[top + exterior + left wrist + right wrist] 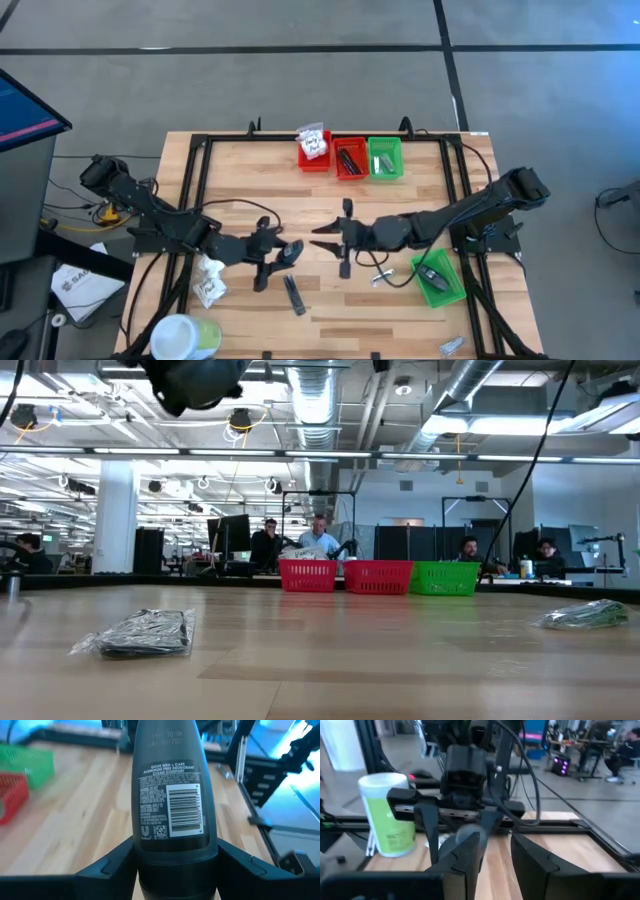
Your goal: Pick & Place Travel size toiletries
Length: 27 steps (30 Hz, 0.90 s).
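Left gripper (283, 256) is clamped on a dark grey deodorant stick (172, 795), fingers (107, 867) pinching its narrow sides low on the body. Label and barcode face the wrist camera, so the stick points straight out ahead of the fingers. It looks like smooth matte plastic, oval in section and tapering to a rounded cap end; the fingers are pinching across the wide axis.

Right gripper (332, 240) sits just across from the left one, nearly nose to nose. Its fingers are parted with nothing between them. Reads like a handover setup, but that's my guess.

Below the left gripper: a slim black stick (294, 294) lies flat on the wooden table (250, 180). Beside the left arm, crinkly white packets (209, 280), soft film, easy to snag. Past the right gripper, a green mesh bin (438, 278) holds a dark item. Far side: two red bins and a green bin (385, 158).
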{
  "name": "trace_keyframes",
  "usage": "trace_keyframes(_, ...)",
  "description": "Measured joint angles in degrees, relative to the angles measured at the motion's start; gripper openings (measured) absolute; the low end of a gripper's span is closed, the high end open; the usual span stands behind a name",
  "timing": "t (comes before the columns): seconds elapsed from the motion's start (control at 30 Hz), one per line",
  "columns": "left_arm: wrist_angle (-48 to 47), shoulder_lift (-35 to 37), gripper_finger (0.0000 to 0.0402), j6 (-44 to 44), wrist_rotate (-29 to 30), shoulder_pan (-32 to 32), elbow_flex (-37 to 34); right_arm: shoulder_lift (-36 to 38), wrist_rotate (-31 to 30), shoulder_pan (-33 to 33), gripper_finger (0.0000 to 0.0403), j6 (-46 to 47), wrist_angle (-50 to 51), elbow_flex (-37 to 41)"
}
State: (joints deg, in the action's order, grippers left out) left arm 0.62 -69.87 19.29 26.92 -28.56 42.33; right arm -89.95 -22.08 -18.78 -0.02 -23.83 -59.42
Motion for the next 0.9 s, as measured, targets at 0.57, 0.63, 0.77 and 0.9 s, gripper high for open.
trace_keyframes(0.57, 14.37, 0.0, 0.0201, -13.31, 0.71, 0.0, 0.0, 0.33, 10.24, 1.13, 0.011, -0.39, -12.04, 5.33)
trace_keyframes(0.63, 14.67, 0.0, 0.0201, -13.57, 0.7, 0.02, 0.0, 0.33, 10.28, 0.75, 0.0128, -0.41, -11.65, 5.33)
trace_keyframes(0.77, 15.87, 0.0, 0.0201, -15.38, 0.7, 0.02, 0.01, 0.33, 10.26, 0.44, 0.0201, -0.03, -12.04, 5.33)
trace_keyframes(0.9, 18.12, 0.0, 0.0201, -16.71, 0.67, 0.34, 0.03, 0.33, 10.2, 0.48, 0.0292, 1.4, -13.13, 5.33)
